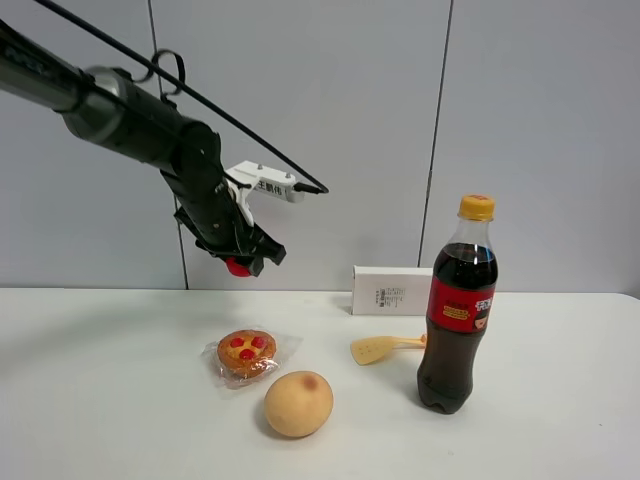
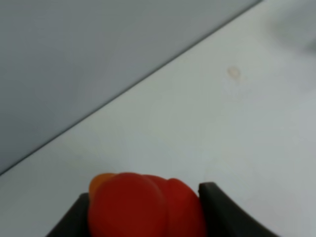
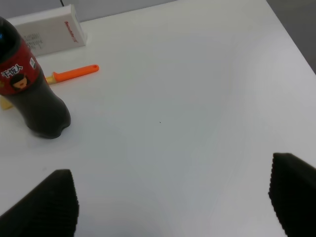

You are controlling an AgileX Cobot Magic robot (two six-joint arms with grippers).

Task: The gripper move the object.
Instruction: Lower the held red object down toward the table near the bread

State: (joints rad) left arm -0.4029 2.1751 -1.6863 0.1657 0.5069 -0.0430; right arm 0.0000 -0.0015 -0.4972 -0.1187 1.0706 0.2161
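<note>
Jaws of the left gripper (image 1: pixel 243 258) were clamped on the red duck toy (image 2: pixel 143 207), held in mid-air at the upper left of the exterior frame, above the wrapped muffin (image 1: pixel 246 353). Any set-down probably lay downward. The right gripper (image 3: pixel 173 197) gaped wide, empty.

Left arm (image 1: pixel 120 110) slants down from the upper left and is held high, its wrist pitched downward. Left gripper (image 1: pixel 243 255) is clamped on the duck (image 1: pixel 237 267). Right gripper (image 3: pixel 170 197) is seen only from its wrist, fingers (image 3: pixel 49 202) spread wide.
</note>
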